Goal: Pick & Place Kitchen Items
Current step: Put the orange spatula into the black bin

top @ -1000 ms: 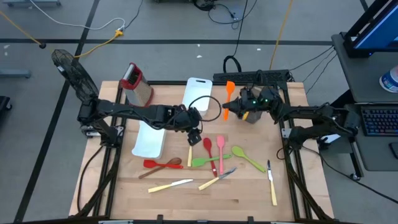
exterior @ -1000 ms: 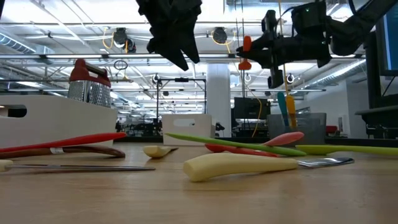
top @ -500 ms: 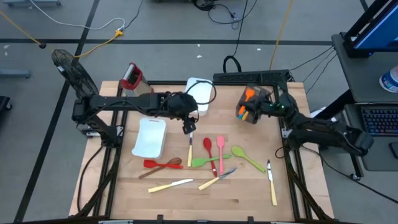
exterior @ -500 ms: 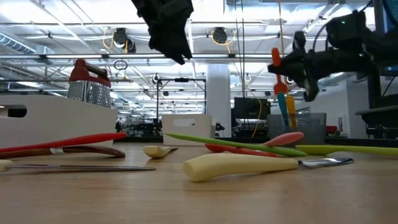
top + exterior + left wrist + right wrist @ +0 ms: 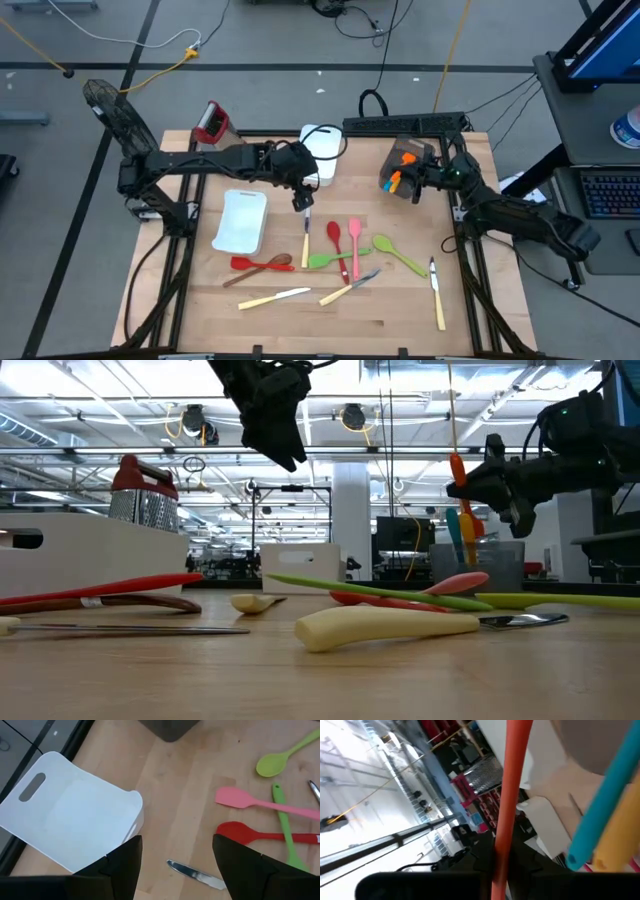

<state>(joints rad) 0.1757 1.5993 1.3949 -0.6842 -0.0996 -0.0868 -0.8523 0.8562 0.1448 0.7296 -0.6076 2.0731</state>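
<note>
Low view is showing the cream-handled knife (image 5: 385,626) lying nearest, centre frame. Farther back at right, the right gripper (image 5: 478,478) is clamping the long orange silicone spatula (image 5: 457,468) upright above the grey holder (image 5: 478,565). Upper left, the left gripper (image 5: 282,435) is hanging with fingers apart, empty.

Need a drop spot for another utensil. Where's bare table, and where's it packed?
Bare wood: the near strip below the cream-handled knives, and the right-hand patch between the light green spoon and the utensil holder. Packed: the centre cluster around the pink spatula, red spoon and green spatula, under the left gripper.
</note>
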